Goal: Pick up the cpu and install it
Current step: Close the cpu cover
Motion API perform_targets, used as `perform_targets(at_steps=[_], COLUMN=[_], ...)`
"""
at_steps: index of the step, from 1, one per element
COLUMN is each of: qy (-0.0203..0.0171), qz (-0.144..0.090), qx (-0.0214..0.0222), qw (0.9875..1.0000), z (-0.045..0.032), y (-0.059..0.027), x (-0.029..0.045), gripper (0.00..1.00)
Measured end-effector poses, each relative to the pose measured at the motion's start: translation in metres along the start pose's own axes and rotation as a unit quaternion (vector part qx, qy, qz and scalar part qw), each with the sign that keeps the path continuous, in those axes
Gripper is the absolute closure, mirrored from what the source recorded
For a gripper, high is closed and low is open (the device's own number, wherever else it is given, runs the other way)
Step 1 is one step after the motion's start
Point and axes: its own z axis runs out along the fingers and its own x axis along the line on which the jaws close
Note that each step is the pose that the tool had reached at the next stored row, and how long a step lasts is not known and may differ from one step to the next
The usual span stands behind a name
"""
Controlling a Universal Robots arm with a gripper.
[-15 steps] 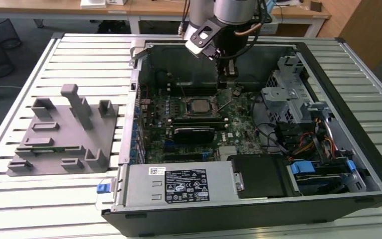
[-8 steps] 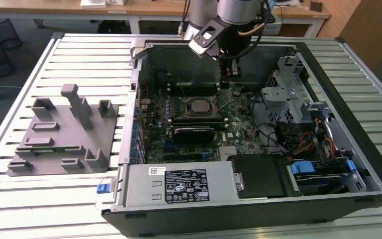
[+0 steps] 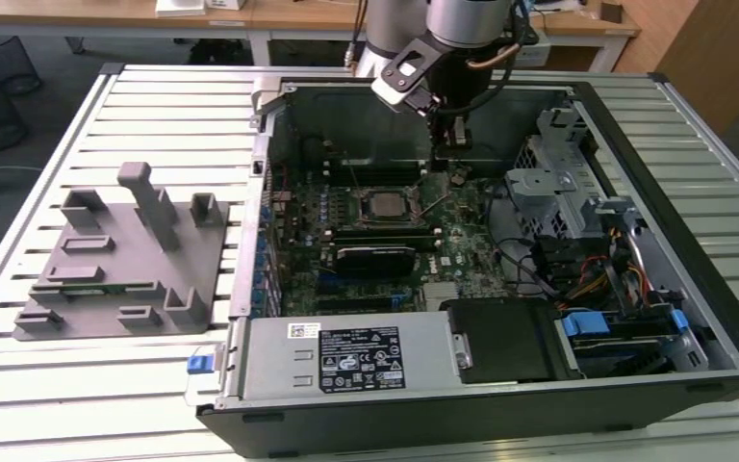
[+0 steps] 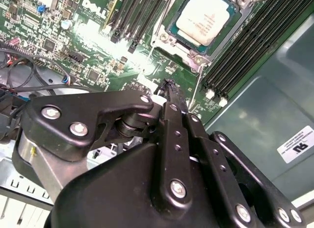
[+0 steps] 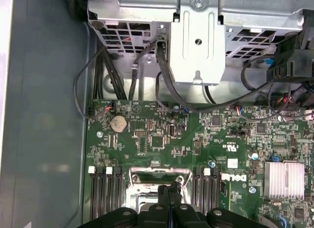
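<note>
The gripper [image 4: 169, 86] hangs low inside the open computer case [image 3: 677, 192]. Its jaws are drawn together and I see nothing between them. In both wrist views the tip [image 5: 169, 190] sits over the motherboard [image 4: 88, 46], just beside the socket frame [image 4: 164, 39] on the side nearer the metal drive cage.

A thin wire lever [image 4: 195, 88] runs out from the frame's corner past the fingertip. It looks raised rather than latched, though the angle makes this hard to tell.

Beyond it, the cpu [image 4: 208, 17] is already seated in the socket, near the middle of the board between two banks of memory slots [image 4: 245, 46]. In the exterior view it [image 3: 383, 204] lies toward the board's far edge, near the gripper [image 3: 446, 159] but not under it.

The chip lies flat with its pale metal top facing up out of the case. It is close to square, so it has no real long axis. Its edges run parallel to the memory slots and the board edges.

With the chip in place, the work in hand appears to be the lever. Doing that well means pressing on the wire alone, keeping off the chip's top and the slots, and guiding the wire along its own arc rather than forcing it sideways.

Farthest off, a grey fixture [image 3: 126, 260] stands on the slatted table [image 3: 36, 385], well apart from the case.
</note>
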Motion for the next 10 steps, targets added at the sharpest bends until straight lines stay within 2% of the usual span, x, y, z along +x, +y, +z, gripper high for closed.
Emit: perform_targets(at_steps=[10], qy=[0.0001], qz=[0.000], qx=[0.0000], qw=[1.0000], z=[0.0004], y=[0.0092], x=[-0.0002], gripper=[0.89])
